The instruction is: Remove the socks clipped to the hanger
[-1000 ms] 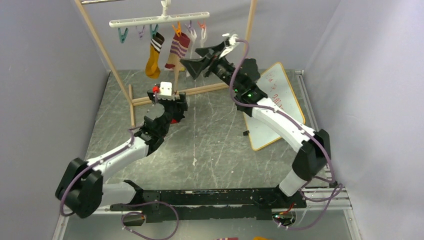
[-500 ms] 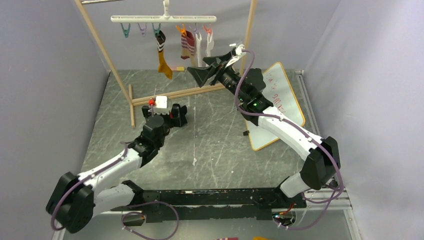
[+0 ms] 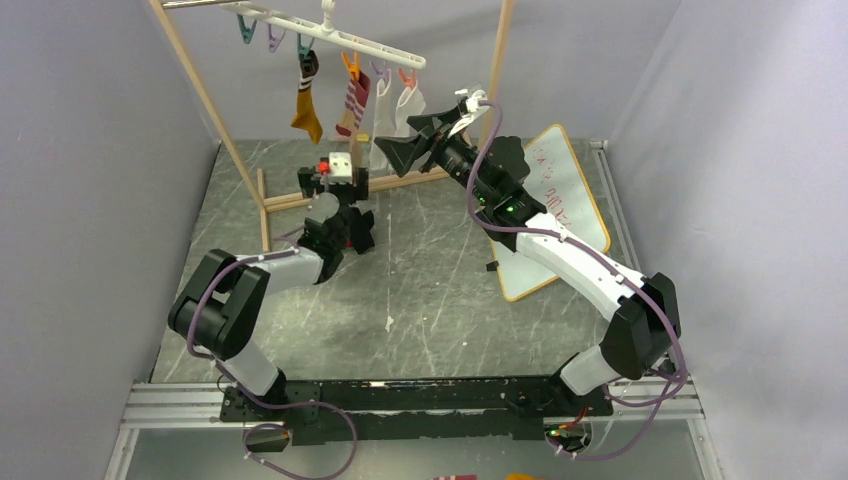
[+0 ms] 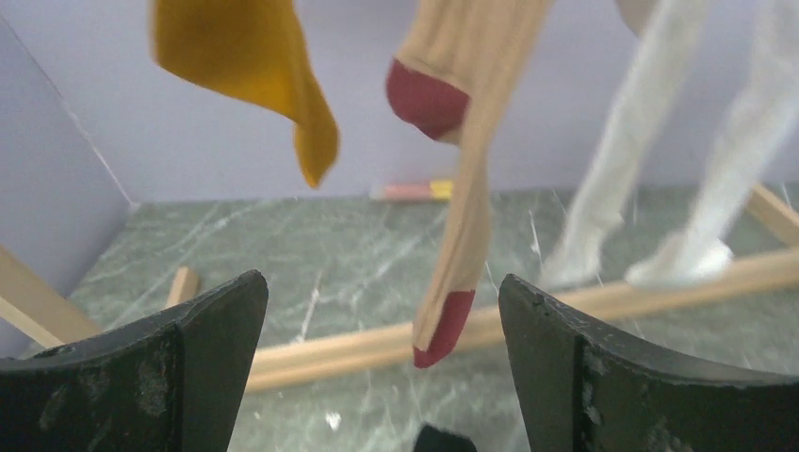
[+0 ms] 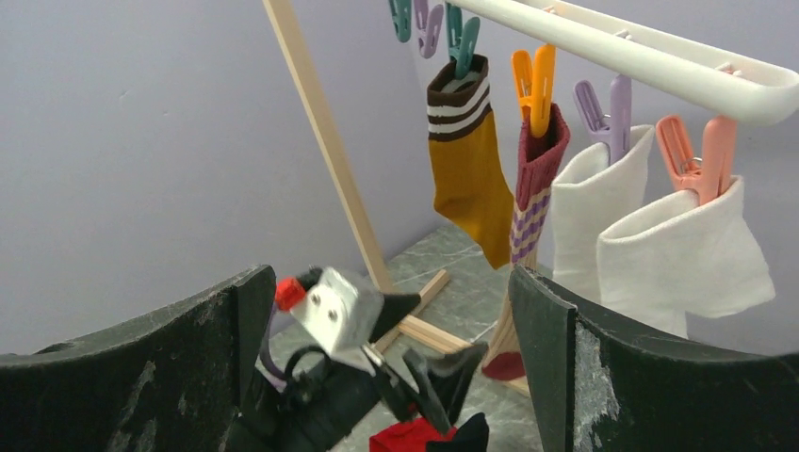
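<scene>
Hanger [image 3: 335,36] hooked on the wooden rack [image 3: 205,100], its bar slanting across the overhead view, with four socks [image 3: 352,103] clipped along it: mustard, striped and two white. Left gripper [image 4: 382,287], wide open and empty, points level at the socks' lower ends, above the surface [image 3: 430,280]. Right gripper [image 3: 408,138], likewise wide open and empty, is just beside the white pair.

**Soft, even light; left wrist view blurred**

Your overhead view is bright and evenly lit, with only faint shadows under the arms [image 3: 560,250] on the table [image 3: 430,290]. In your left wrist view the hanging socks [image 4: 245,66] are blurred, while the black fingers [image 4: 170,377] at the bottom edge look fairly crisp. Your right wrist view is sharper: the clips [image 5: 532,80] read clearly
</scene>
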Motion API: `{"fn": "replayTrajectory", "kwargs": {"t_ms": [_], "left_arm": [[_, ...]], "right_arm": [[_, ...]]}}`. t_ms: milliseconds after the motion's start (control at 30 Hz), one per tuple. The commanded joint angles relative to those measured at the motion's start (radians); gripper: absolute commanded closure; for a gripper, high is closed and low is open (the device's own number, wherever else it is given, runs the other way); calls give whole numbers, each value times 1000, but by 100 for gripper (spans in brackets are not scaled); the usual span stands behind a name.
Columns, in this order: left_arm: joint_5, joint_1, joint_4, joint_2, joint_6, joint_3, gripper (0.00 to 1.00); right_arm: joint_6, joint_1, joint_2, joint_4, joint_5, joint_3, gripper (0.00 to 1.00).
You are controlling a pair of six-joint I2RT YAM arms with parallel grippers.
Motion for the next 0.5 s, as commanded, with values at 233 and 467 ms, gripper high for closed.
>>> {"fn": "replayTrajectory", "kwargs": {"t_ms": [233, 467], "left_arm": [[256, 207, 132, 73, -50, 103, 3], [528, 290, 118, 213, -78, 246, 3]], "right_arm": [[-18, -5, 6, 11, -38, 26, 0], [-13, -5, 15, 10, -47, 34, 0]]}}
